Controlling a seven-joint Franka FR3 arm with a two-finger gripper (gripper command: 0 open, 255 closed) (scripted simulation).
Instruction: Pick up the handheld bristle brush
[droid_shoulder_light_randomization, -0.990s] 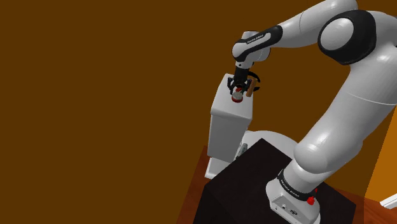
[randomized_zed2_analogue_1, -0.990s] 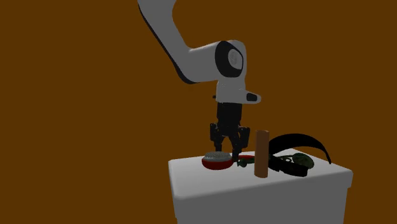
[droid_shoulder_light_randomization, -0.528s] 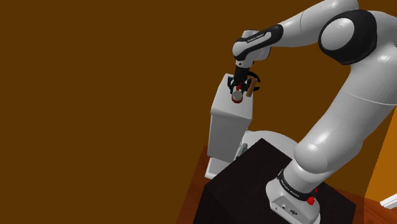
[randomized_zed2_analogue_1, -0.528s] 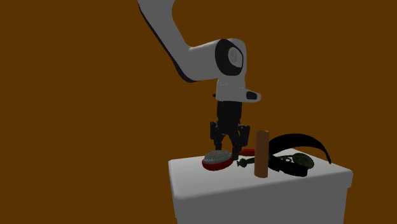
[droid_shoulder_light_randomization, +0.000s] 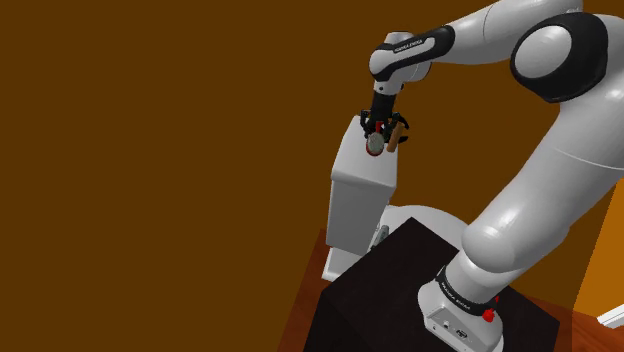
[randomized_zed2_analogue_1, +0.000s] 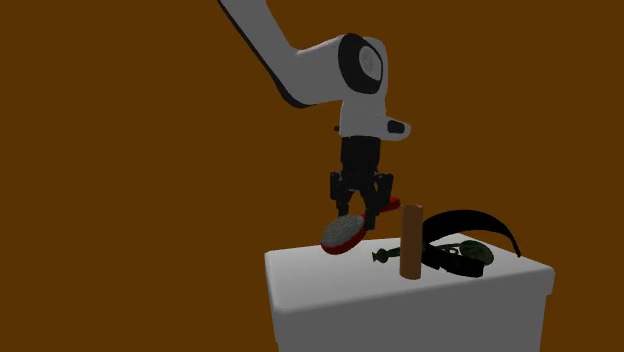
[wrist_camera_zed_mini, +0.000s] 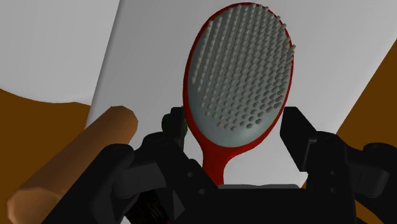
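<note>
The brush has a red oval back, a red handle and a grey bristle pad (wrist_camera_zed_mini: 242, 76). It hangs tilted above the white pedestal (randomized_zed2_analogue_1: 330, 290), bristle head (randomized_zed2_analogue_1: 342, 231) lowest. My black gripper (randomized_zed2_analogue_1: 360, 213) points down and grips the sides of the brush's head. In the shoulder view the gripper (droid_shoulder_light_randomization: 377, 130) holds the brush (droid_shoulder_light_randomization: 374, 144) just over the pedestal's top (droid_shoulder_light_randomization: 352, 165). The handle's end sticks out past the gripper (wrist_camera_zed_mini: 217, 177).
A brown upright cylinder (randomized_zed2_analogue_1: 411, 242) stands on the pedestal close beside the gripper (wrist_camera_zed_mini: 83, 153). Behind it lie a black curved strap (randomized_zed2_analogue_1: 478, 222), a dark green object (randomized_zed2_analogue_1: 472, 254) and a small dark piece (randomized_zed2_analogue_1: 382, 257). Brown walls surround; the black stand (droid_shoulder_light_randomization: 400, 290) sits lower right.
The gripper has risen with the brush, which lay on the pedestal a second ago and now hangs tilted above it. The other objects have not moved.
</note>
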